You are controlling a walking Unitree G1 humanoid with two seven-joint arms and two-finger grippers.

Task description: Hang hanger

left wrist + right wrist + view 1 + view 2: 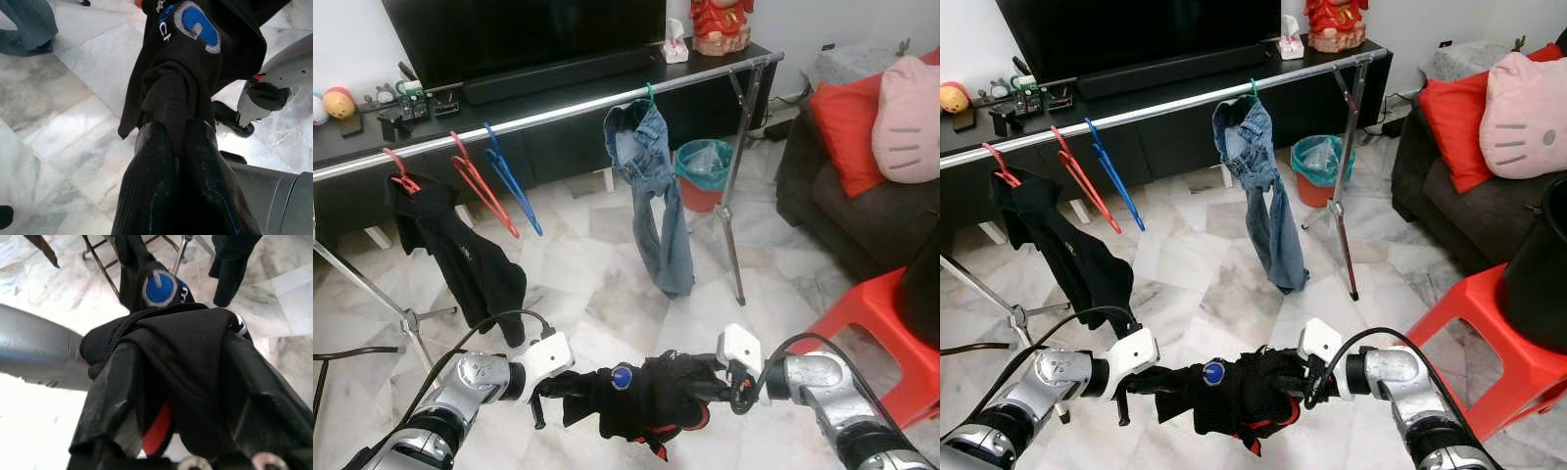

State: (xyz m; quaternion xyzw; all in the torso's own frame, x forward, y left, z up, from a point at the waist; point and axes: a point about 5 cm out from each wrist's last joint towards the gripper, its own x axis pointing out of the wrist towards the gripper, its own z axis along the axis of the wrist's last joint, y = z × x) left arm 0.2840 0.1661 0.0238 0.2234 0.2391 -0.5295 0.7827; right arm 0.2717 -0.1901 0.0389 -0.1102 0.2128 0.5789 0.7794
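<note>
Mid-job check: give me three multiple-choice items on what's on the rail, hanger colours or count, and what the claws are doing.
1. Where do the blue jeans hang?
A. On the rail
B. On the red chair
C. On the sofa

2. How many bare hangers are on the rail?
A. None
B. Two
C. Five

3. What is the state of the left claw?
A. Open above the floor
B. Shut on the black garment
C. Holding the jeans

Answers:
1 A, they dangle from a green hook over the rail.
2 B, a red hanger and a blue hanger hang side by side.
3 B, its fingers pinch the fabric; the right claw grips it too.
</note>
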